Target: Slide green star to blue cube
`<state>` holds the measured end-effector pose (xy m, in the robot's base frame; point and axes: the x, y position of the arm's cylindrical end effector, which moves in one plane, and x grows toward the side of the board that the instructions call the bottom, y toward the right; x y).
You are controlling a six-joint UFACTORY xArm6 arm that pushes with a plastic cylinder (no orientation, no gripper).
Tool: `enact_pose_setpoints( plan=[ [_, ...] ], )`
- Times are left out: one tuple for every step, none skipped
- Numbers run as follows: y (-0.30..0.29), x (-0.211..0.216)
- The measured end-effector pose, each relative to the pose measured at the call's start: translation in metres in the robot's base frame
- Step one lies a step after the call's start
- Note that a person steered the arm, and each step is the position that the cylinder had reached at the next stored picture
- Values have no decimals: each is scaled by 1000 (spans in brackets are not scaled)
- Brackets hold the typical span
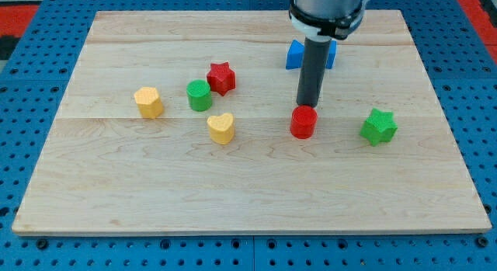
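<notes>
The green star [378,126] lies at the view's right on the wooden board [248,185]. The blue cube [297,55] sits near the view's top, partly hidden behind the dark rod. My tip [309,105] is just above a red cylinder [304,122], close to or touching its top edge. The tip is about 90 pixels to the left of the green star and below the blue cube.
A red star [221,77], a green cylinder [199,95], a yellow hexagon-like block [148,102] and a yellow heart [221,128] lie at the view's left middle. The board is ringed by a blue perforated base.
</notes>
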<state>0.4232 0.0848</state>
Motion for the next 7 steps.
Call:
enact_pose_setpoints(
  plan=[
    [1,9],
    [-4,37],
    [5,50],
    [33,52],
    [51,66],
    [71,80],
    [97,80]
  ],
)
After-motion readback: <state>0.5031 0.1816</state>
